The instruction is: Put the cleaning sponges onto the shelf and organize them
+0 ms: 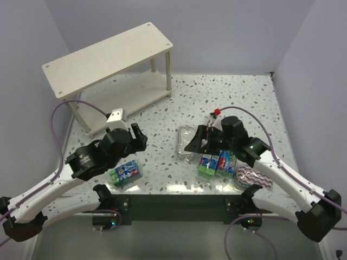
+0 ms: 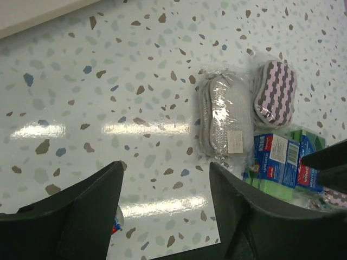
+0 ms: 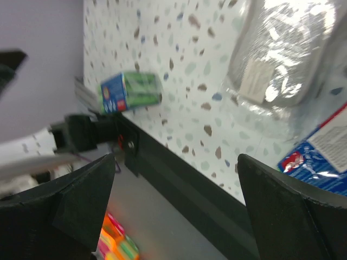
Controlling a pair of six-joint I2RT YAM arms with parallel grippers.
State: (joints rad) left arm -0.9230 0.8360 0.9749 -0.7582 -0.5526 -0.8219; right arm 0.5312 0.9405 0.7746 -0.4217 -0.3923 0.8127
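Next to the silvery pack (image 1: 185, 145), the right gripper (image 1: 198, 142) is spread apart and empty, like the left gripper (image 1: 137, 134), so it should pinch the pack's middle gently.

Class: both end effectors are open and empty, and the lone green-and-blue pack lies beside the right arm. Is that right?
Not quite. The top external view shows the lone green-and-blue pack lying beside the left arm, not the right. The left end effector and right end effector are indeed open and empty.
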